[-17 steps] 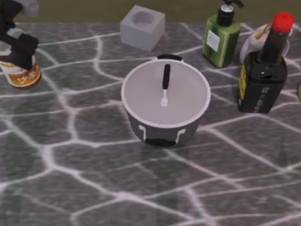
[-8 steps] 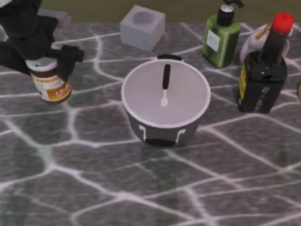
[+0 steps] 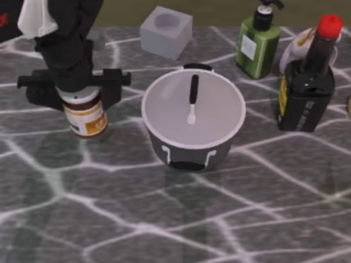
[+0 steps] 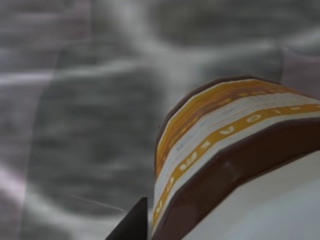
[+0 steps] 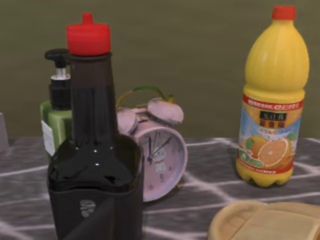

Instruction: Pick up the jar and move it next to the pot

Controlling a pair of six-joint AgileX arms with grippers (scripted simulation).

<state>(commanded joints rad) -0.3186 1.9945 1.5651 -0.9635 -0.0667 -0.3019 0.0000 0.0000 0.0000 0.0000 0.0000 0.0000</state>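
Orange-labelled jar clamped in left gripper, cap partly hidden, left of pot; right gripper unseen.

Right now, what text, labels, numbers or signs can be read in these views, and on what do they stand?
None reads in full.
Small brown jar in left gripper: orange label band lettered, blurred.
Yellow juice bottle: label characters too small.
Pink alarm clock: dial numerals unreadable.
Green pump bottle: white label blank or too small.
Dark grey pot: white marks, no words.

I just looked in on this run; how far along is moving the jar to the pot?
Pickup done: the left gripper holds the jar by its cap, just left of the pot. In hand: the carry. Left: setting it down and releasing.
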